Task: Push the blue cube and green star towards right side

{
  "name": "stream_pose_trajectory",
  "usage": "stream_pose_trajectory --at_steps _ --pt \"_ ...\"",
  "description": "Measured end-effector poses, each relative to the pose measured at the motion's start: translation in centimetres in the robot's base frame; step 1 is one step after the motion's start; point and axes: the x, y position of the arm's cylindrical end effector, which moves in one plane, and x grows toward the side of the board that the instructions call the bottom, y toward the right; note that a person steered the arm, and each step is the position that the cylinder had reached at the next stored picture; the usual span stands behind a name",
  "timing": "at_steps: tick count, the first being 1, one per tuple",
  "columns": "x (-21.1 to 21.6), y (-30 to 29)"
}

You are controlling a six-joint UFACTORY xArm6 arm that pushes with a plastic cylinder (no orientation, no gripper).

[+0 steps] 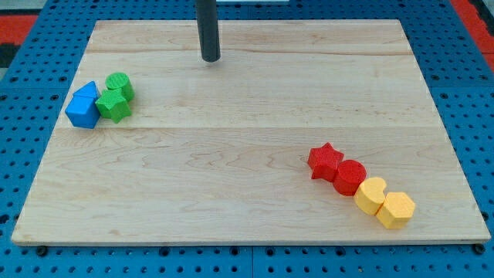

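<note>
Blue cube [82, 110] at the far left of the wooden board [247, 147], close to the left edge, about mid-depth; just behind it and touching, a blue block [87, 92] with a peaked top, exact shape hard to tell. Green star [114, 105] pressed against the blue cube's right side; behind the star, touching it, a rounded green block [120, 83], perhaps a cylinder; all four packed in one tight cluster.

My tip [210, 59] well apart from that cluster, to its right and farther back, near the far edge of the board and a little left of centre; dark rod upright, lower end on or just above the wood, touching no block. No hand or jaws on this rod, so nothing to call wide or narrow and nothing held.

Near the right corner on the near side, a diagonal chain of four blocks, each touching the next: red star [325, 160] farthest left and back; red cylinder [350, 177] next; then a yellow block [371, 194] with a rounded, lobed outline; last, a yellow hexagonal block [397, 209], nearest the near-right corner. This chain well apart from both the blue-green cluster and my tip.

Around the board, a blue pegboard surface [23, 108] dotted with holes; red patches at the far corners.
</note>
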Motion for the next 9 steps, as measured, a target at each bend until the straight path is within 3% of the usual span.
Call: stream_pose_trajectory --at_steps 2,5,9 --pt "0.1 -9.3" --pt "6.3 -23.8" --pt "13.1 -23.3"
